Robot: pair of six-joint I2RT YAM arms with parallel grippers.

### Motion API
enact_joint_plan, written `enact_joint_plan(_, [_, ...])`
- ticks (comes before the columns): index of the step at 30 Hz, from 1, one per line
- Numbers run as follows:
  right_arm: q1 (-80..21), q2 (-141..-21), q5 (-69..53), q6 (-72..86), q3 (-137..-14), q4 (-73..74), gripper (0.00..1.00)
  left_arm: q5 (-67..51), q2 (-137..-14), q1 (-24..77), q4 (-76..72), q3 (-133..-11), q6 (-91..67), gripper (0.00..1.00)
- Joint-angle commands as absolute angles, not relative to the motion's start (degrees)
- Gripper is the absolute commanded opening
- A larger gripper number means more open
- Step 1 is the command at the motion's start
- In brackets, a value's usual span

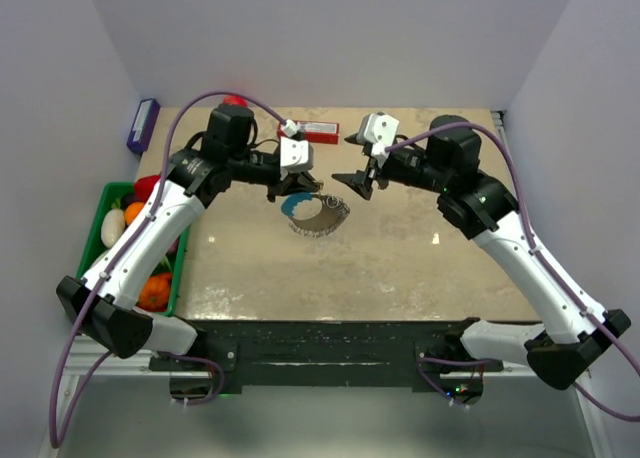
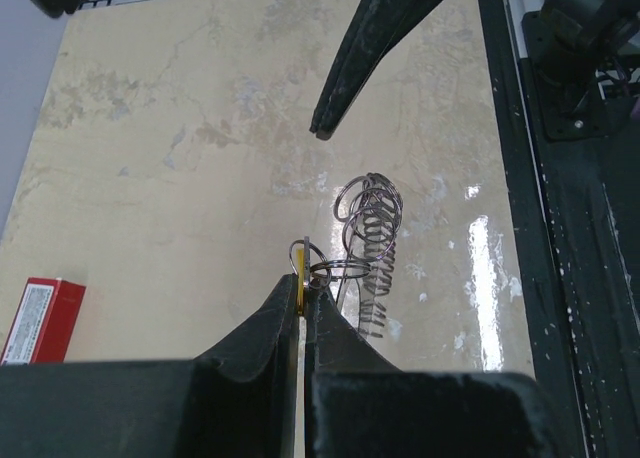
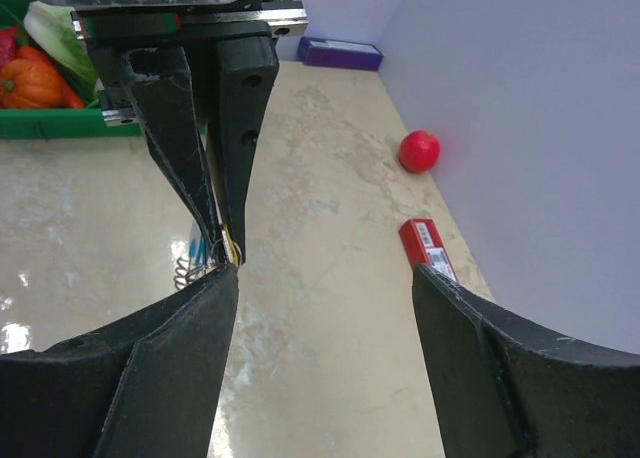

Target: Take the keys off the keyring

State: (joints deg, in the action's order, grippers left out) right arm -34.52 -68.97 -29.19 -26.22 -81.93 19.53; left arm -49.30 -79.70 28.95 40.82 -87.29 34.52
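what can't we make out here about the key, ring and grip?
- Key: the left wrist view shows only a yellow sliver between the shut fingers of the left gripper. Whether it is threaded on the keyring can't be told.
- Top view: the key is too small to see, tucked under the left gripper.
- Right wrist view: the keyring is mostly hidden behind the left gripper and one finger of the right gripper.
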Motion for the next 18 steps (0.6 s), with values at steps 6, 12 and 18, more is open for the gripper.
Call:
enact_joint_plan(6, [-34.4, -69.5, -37.4, -27.4, -82.9, 23.7, 0.68, -54.7, -78.3, 28.9, 42.0, -89.2, 38.1, 0.00])
enact_joint_plan(12, [-34.5, -68.4, -39.4, -36.6, -82.8, 28.9, 0.59, -54.8, -78.5, 28.9, 42.3, -89.3, 38.2, 0.00])
enact_joint_plan(18, [-34.9, -68.6, -38.5, -40.1, -82.1, 29.4, 0.51, -56.4, -79.5, 28.9, 43.6, -89.3, 39.5, 0.00])
